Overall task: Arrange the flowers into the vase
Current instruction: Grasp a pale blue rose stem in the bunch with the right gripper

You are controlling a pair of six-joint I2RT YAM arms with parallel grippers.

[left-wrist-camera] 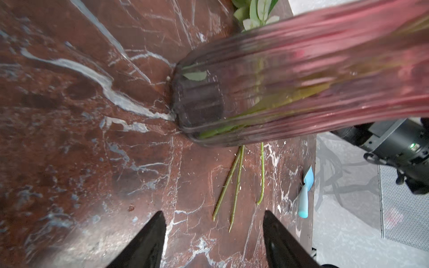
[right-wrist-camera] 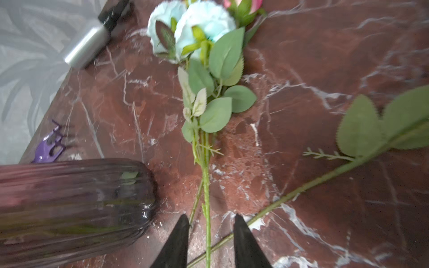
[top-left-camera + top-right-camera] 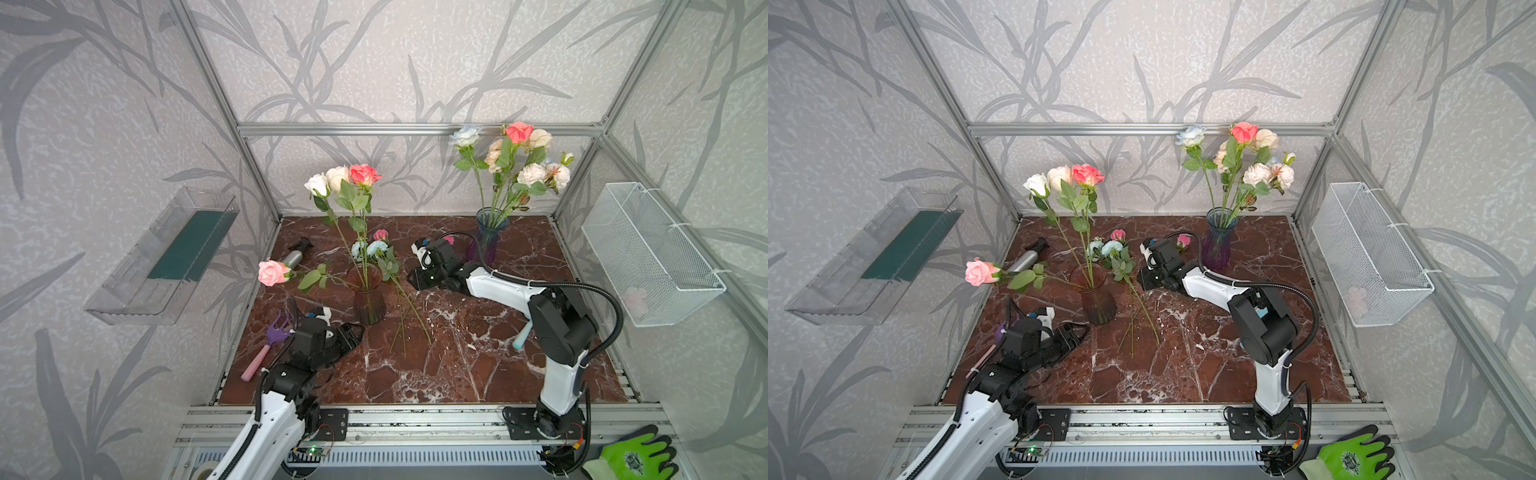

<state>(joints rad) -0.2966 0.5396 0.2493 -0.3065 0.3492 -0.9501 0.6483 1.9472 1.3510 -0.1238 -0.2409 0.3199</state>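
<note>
Vase just beside loose stems, silver bottle beyond

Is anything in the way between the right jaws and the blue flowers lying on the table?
Nothing visible: the stem of the blue flowers runs between the open jaws of the right gripper.

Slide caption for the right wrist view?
Open right pincer straddles a loose flower stem on the marble table, beside the tinted vase.
</note>
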